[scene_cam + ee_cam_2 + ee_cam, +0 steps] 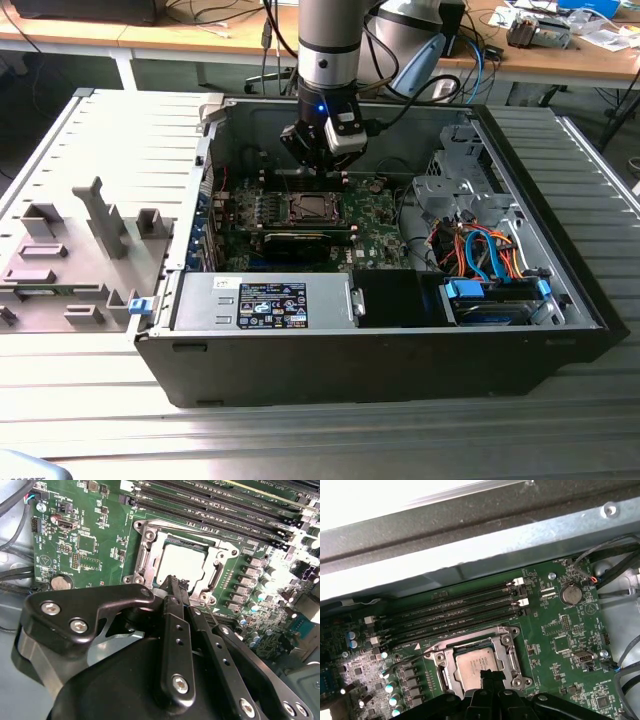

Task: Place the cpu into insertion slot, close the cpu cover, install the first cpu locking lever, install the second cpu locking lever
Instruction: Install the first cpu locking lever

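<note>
The cpu (182,562) (472,664) lies flat in the insertion slot (305,208) on the green board. Its pale metal face shows through the window of the cpu cover (146,550) (512,659), which lies down around it. My gripper (319,171) (173,582) (490,676) hangs just above one edge of the socket, its two black fingers pressed together with nothing between them. A thin wire locking lever (402,664) (212,616) sticks out sideways from the socket over the board.
Long black memory slots (450,610) (225,510) run along one side of the socket, close to the case wall (470,545). A drive cage (460,190), coloured cables (480,250) and the power supply (265,300) crowd the case. A grey fixture tray (70,250) lies outside it.
</note>
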### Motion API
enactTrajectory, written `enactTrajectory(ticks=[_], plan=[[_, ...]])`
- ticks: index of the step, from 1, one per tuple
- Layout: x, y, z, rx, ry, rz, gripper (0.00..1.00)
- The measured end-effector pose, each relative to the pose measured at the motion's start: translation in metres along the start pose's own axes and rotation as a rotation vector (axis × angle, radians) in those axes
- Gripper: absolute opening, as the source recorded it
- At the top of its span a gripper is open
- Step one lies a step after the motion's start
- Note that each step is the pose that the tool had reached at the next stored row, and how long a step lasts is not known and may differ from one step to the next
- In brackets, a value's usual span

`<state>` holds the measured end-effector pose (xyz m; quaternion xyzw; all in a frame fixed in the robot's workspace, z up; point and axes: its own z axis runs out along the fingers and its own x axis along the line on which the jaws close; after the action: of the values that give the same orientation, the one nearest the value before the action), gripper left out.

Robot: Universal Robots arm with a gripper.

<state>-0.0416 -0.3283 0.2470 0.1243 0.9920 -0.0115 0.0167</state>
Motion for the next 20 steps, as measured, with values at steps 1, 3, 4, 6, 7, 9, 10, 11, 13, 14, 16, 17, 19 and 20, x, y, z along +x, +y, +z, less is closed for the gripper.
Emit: enactTrajectory(ticks=[1,3,4,6,7,9,10,11,13,14,16,17,19,20], plan=[[0.0000,0.0000,0.0000,0.0000,0.0000,-0.001,0.11],[0.0000,0.0000,0.0000,-0.0005,-0.0002,-0.013,0.11],[0.0000,0.0000,0.0000,-0.0006,-0.0003,-0.017,0.11],[0.0000,0.0000,0.0000,-0.0008,-0.0004,-0.021,0.11],[0.0000,0.0000,0.0000,-0.0008,-0.0005,-0.022,0.11],[0.0000,0.0000,0.0000,-0.0009,-0.0004,-0.024,0.11],[0.0000,0.0000,0.0000,-0.0009,-0.0005,-0.025,0.11],[0.0000,0.0000,0.0000,-0.0009,-0.0005,-0.026,0.11],[0.0000,0.0000,0.0000,-0.0010,-0.0005,-0.028,0.11],[0.0000,0.0000,0.0000,-0.0010,-0.0006,-0.029,0.11],[0.0000,0.0000,0.0000,-0.0011,-0.0006,-0.031,0.11],[0.0000,0.0000,0.0000,-0.0011,-0.0006,-0.032,0.11],[0.0000,0.0000,0.0000,-0.0013,-0.0007,-0.034,0.11],[0.0000,0.0000,0.0000,-0.0013,-0.0007,-0.035,0.11]])
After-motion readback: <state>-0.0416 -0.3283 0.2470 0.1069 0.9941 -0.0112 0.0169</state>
